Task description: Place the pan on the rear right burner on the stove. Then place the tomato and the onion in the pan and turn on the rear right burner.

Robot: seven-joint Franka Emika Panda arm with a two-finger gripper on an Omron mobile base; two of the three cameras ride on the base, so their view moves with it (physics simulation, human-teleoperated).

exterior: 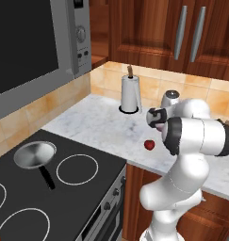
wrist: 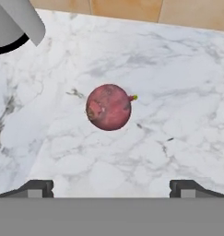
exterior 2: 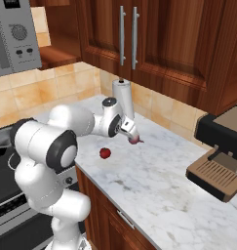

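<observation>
The small round silver-grey metal pan with the thin black handle [exterior: 35, 155] already sits on the flat black glass stove [exterior: 94, 186], on the ring at the back nearest the marble counter [exterior 2: 154, 180]. The small bright red tomato [exterior: 149, 145] lies on that counter, a little way from the stove's edge. The dull purplish-pink onion [wrist: 109, 107] lies further along the counter from the stove, near the white paper-towel roll on its black base [exterior: 130, 93].

The robot's two-finger gripper [wrist: 111, 186] hovers above the onion with its jaws spread wide and nothing between them; the dark fingertips [wrist: 37, 187] stand well to either side of the ball.

To my eye the onion is the thing being gone for. It looks light, firm and smooth, a ball that would roll or squirt out if pinched off-centre. I would take it across its widest middle, fingers coming straight down on opposite sides, clear of the little greenish stub on one side. Too high a pinch would likely pop it loose; the bare marble gives it nothing to stop against.
</observation>
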